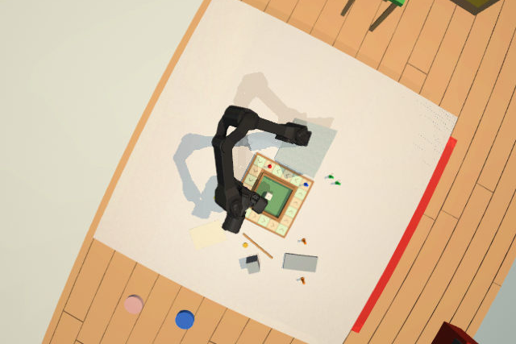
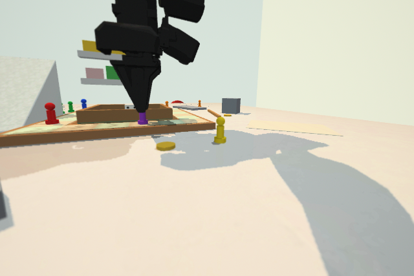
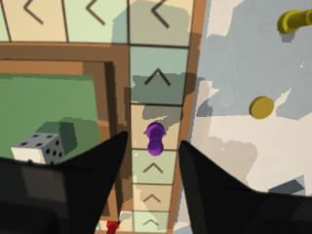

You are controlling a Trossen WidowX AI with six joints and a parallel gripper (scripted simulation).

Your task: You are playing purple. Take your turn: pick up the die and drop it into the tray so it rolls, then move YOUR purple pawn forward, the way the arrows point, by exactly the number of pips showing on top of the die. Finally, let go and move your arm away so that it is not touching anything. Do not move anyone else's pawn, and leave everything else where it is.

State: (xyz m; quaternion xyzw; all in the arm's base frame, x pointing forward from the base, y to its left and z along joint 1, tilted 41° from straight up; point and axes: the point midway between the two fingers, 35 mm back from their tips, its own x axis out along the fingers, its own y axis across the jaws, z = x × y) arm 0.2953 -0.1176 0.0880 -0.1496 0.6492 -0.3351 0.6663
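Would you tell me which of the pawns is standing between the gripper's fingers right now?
The purple pawn, upright on a board square with the gripper straddling it. The red pawn and yellow pawn stand well away.
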